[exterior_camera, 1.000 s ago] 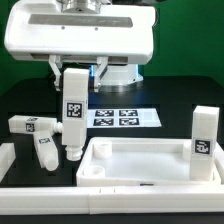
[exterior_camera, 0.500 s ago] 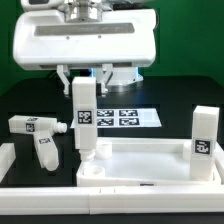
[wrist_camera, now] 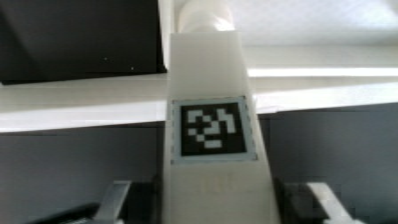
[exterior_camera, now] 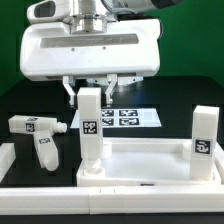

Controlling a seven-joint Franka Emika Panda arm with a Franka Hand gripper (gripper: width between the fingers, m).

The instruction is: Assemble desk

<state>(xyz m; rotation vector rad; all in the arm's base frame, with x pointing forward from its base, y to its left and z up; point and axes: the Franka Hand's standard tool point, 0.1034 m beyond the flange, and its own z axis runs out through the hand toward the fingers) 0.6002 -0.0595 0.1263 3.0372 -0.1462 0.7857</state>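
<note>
Exterior view. The jaws, carried under the arm's broad white body, are seen clamped on the upper end of one upright leg (exterior_camera: 90,128), whose square tag faces the camera. The foot of this leg is set at the corner of the desk panel (exterior_camera: 150,160) nearest the exterior view's left. Whether it is seated there cannot be told. A second leg (exterior_camera: 203,142) is shown upright at the panel's end toward the exterior view's right. Two further legs (exterior_camera: 35,126) (exterior_camera: 45,150) are laid on the black tabletop (exterior_camera: 170,95), well apart from the panel on the exterior view's left. The marker board (exterior_camera: 127,117) is seen flat behind the held leg. The white border rail (exterior_camera: 110,205) is placed along the near edge.

Wrist view. The held leg (wrist_camera: 210,70) is shown lengthwise between the two fingers (wrist_camera: 121,200), its tag (wrist_camera: 212,128) sharp. The panel (wrist_camera: 71,100) is seen beyond, blurred.
</note>
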